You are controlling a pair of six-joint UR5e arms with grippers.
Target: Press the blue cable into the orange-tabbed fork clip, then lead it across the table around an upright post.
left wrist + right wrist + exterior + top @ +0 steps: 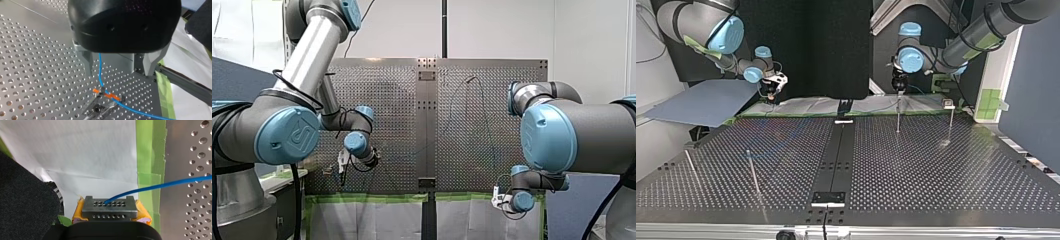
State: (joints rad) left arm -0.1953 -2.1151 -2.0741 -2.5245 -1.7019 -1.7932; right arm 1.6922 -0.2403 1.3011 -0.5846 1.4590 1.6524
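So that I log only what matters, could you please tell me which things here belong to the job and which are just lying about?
Job: cable, clip, posts, left gripper open around the cable, right gripper shut on it.
Lying about: green tape, white paper, grey sheet.

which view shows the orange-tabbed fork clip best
The left wrist view: the fork clip sits close, just ahead of my left end effector, orange tabs clear, with the blue cable crossing it. The front and top views show it too small to make out; the right wrist view misses it.
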